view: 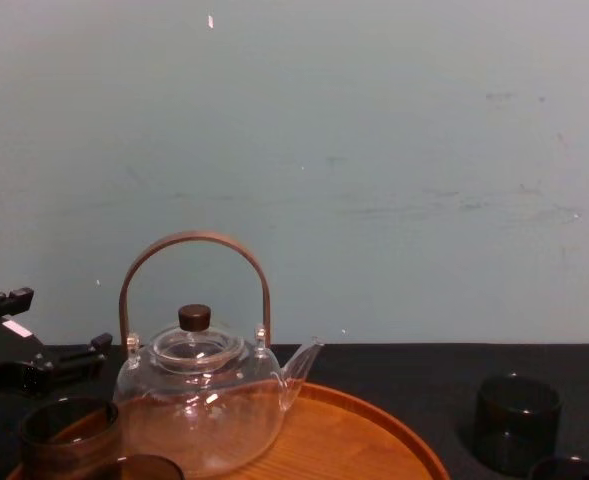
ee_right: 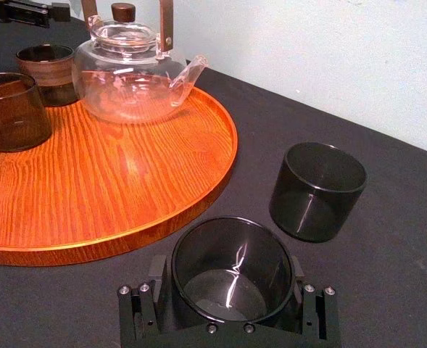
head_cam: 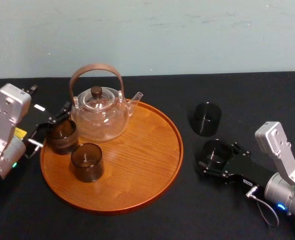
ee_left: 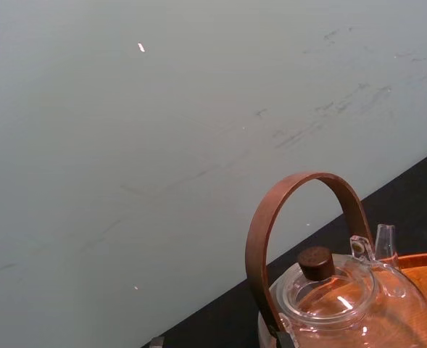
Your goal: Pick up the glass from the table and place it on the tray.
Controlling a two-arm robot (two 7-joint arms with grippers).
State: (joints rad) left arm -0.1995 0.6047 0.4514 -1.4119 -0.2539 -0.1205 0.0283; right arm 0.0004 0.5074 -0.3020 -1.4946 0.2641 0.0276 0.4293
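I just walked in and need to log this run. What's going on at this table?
The right gripper is open around a dark glass that stands on the table just right of the tray, apparently ready to lift it over. The left gripper is at the tray's left rim beside a brown glass. The tray also holds a teapot and another brown glass. A second dark glass stands on the table farther back.

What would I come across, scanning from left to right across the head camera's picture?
The left gripper → glass teapot on the tray → dark glass between the right gripper's open fingers.
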